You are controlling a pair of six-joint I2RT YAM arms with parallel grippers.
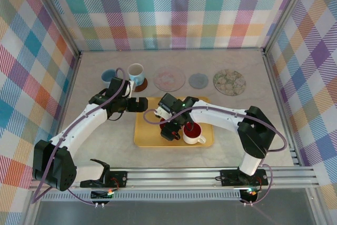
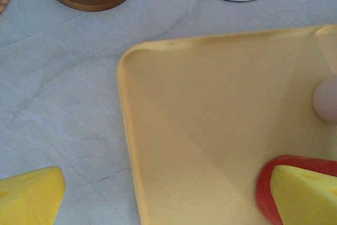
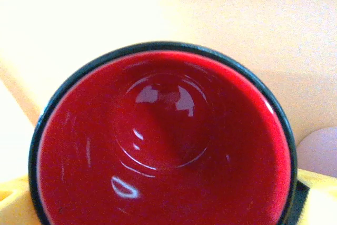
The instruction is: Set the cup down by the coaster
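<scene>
- The left arm [image 1: 79, 130] rises from its base at the near left corner, bows outward, then reaches forward and to the right.
- The left gripper [image 1: 139, 104] is aimed to the right and tilted downward, its jaws spread wide. In the wrist view its yellow fingertips [image 2: 29, 196] sit in the two lower corners, well apart.
- The right arm [image 1: 226, 115] climbs from its near right base to a raised elbow, then stretches left.
- The right gripper [image 1: 175, 129] points down, jaws wide. The tips of its yellow fingers [image 3: 10, 204] show at the lower corners.
</scene>
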